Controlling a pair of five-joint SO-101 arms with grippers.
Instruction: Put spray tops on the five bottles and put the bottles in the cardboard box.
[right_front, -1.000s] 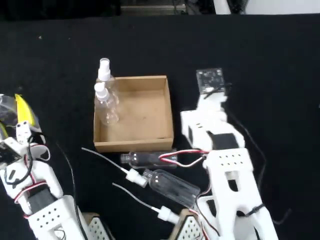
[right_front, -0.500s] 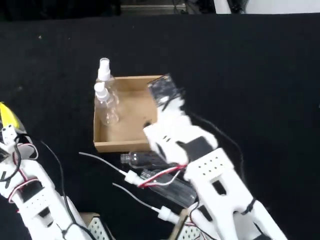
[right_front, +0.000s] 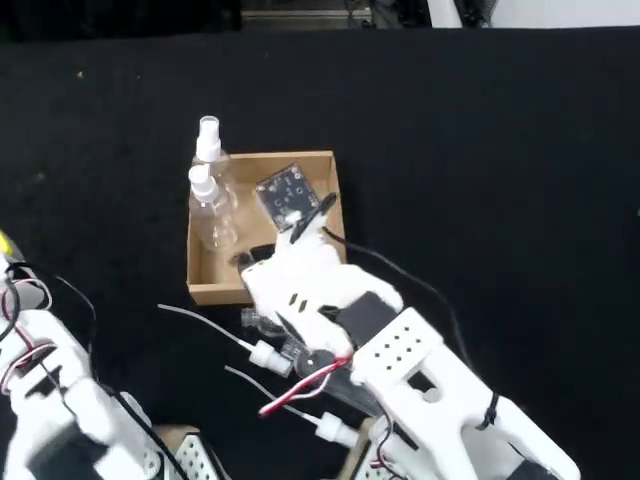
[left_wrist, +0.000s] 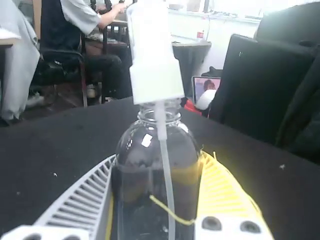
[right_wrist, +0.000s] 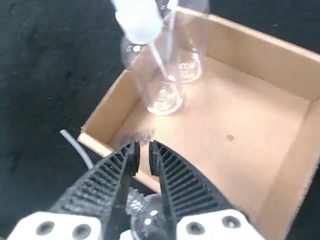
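High view: the cardboard box (right_front: 196, 262) holds two capped bottles (right_front: 213, 212), upright in its far left corner and touching each other. So two of five are done. In front of the box a lying bottle (right_front: 257, 322) pokes out from under the right arm (right_front: 400, 350). There is more clear plastic under that arm, but I can't count it. Two loose spray tops (right_front: 266, 355) lie beside it on the black table (right_front: 500, 150), their tubes trailing left. The arm overhangs the box's near wall. Most of the box floor is free, and the table around it is wide open. The left arm (right_front: 45, 400) sits at the near left corner, well apart.

Left wrist view: the left gripper (left_wrist: 157, 165) is clamped on a third bottle (left_wrist: 150, 140), which is upright between grey and yellow fingers (left_wrist: 220, 195). A spray top (left_wrist: 152, 60) sits over the neck with its tube down inside. It looks perched, probably not seated yet. After that this bottle needs boxing.

Right wrist view: the right gripper (right_wrist: 143, 149) has its fingers drawn almost together with nothing between them. It hangs over the box's near wall (right_wrist: 107, 125), and the uncapped bottle (right_wrist: 145, 216) lies below it outside the box. The standing pair (right_wrist: 165, 95) is near the tips and could be knocked. The rest of the box floor gives plenty of room.
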